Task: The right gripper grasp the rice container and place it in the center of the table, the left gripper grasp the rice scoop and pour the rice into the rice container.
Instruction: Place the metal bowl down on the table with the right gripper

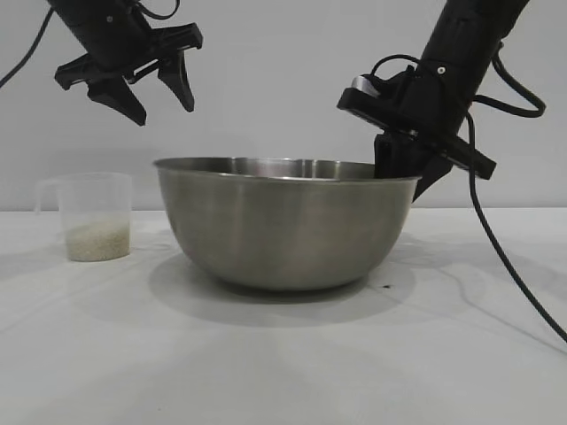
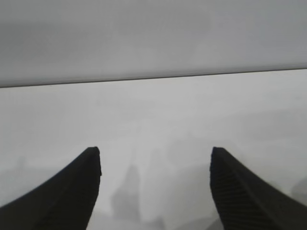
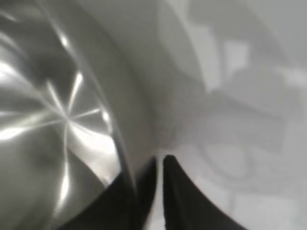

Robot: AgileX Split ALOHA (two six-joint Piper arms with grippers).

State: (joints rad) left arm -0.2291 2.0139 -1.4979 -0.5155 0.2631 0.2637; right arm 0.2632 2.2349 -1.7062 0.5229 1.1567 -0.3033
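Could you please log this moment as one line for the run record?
right gripper: fingers at rice container rim | left gripper: open, raised above rice scoop | rice: in scoop

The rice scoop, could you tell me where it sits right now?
In the exterior view, the rice scoop stands on the table at the left, beside the rice container, below the raised left gripper.

Right hand (image 1: pixel 400 173) fingertips hidden behind rice container (image 1: pixel 283 226) rim (exterior view).
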